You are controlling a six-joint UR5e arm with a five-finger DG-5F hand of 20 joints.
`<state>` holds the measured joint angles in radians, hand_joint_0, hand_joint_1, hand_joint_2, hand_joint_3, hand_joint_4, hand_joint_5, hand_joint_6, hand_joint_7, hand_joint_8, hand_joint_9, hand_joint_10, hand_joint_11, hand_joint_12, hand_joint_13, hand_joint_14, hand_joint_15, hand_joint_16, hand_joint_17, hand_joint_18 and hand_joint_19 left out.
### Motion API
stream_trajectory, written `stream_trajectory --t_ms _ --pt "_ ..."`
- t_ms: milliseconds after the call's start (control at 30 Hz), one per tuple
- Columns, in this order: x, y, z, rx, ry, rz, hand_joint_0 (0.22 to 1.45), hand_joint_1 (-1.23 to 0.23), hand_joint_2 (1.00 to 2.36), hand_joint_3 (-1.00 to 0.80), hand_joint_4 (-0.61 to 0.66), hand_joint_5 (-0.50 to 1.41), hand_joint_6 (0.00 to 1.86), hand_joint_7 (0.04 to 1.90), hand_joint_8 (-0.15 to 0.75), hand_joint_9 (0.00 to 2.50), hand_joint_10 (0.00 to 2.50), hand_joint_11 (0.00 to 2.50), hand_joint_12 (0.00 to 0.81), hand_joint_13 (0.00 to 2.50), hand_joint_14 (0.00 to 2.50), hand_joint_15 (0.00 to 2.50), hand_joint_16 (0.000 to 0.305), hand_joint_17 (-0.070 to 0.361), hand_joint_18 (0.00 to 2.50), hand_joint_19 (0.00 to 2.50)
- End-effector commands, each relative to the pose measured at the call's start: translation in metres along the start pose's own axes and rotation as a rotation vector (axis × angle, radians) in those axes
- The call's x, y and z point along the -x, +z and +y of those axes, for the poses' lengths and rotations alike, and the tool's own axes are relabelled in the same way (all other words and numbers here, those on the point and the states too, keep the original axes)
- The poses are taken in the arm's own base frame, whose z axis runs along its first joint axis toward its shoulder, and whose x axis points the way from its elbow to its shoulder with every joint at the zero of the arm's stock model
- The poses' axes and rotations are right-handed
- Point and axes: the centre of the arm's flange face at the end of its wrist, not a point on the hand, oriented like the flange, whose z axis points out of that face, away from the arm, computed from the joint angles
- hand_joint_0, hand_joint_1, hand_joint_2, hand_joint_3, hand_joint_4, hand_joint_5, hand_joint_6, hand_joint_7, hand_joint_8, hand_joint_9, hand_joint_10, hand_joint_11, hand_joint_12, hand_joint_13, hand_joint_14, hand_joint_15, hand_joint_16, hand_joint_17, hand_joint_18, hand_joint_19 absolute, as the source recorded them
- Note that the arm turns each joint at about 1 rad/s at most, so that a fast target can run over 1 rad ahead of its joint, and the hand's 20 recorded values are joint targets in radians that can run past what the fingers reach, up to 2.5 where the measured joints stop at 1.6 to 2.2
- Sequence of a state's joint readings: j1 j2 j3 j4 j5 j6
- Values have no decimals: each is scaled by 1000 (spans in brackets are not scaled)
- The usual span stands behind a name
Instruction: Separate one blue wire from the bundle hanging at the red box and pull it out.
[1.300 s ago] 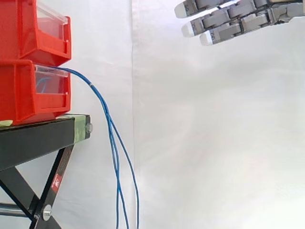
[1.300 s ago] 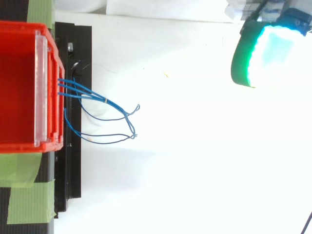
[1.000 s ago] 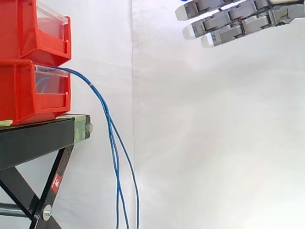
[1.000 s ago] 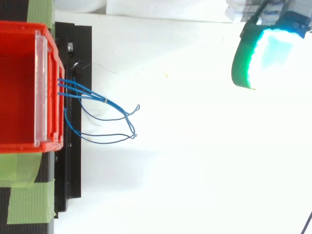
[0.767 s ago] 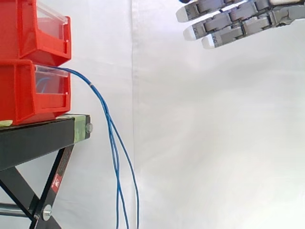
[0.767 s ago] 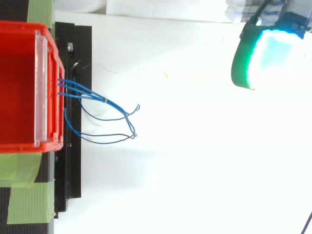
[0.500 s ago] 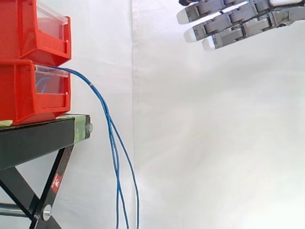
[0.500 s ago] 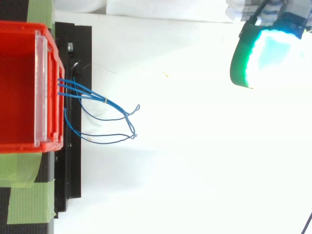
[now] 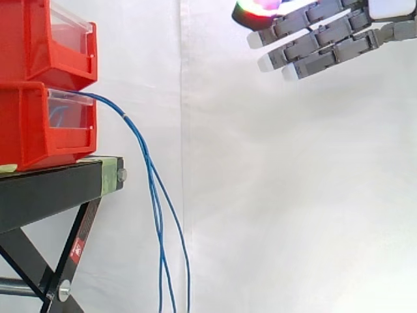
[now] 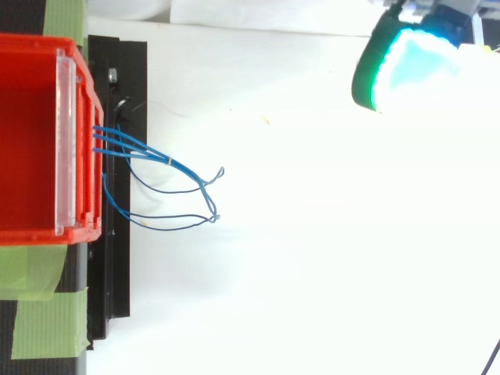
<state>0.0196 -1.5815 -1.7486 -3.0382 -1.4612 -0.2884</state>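
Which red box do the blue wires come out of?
The bottom red box: the blue wires leave its clear front and hang down. The top red box above it has none.

Bright, even light; white curtain glares (top view nearly blown out); shadows faint.

Robot test bench in a lab or workshop

A plain white curtain closes off the background. Two red storage bins are stacked on a black stand with crossed legs, and green tape is stuck beside them. A bundle of blue wires hangs from the lower bin's front. A grey mechanical hand with glowing pads hangs in the air, well apart from the wires.
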Motion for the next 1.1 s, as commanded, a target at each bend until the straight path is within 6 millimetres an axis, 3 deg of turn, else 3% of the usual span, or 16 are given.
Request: stream_trajectory --t_ms 0,167,333,633,1067 --pt "1 -1 -2 -21 -48 -23 486 -477 1000 -500 219 -282 503 813 167 0 0 0 346 0 0 59 74 167 0 68" --pt "-1 -1 -3 -40 -101 -34 488 -475 1000 -500 219 -281 503 808 168 0 0 0 345 0 0 59 74 167 0 56" --pt "-9 -4 -22 -51 -123 -23 488 -475 1000 -500 219 -281 503 808 168 0 0 0 345 0 3 56 74 166 0 60" --pt "-16 -5 -38 -28 -121 -40 489 -474 1000 -500 219 -280 503 809 169 0 0 0 345 0 0 59 73 165 0 63" --pt "-22 -8 -72 14 -107 -154 490 -478 1000 -500 223 -279 503 805 169 0 0 0 344 0 2 61 73 165 0 62"
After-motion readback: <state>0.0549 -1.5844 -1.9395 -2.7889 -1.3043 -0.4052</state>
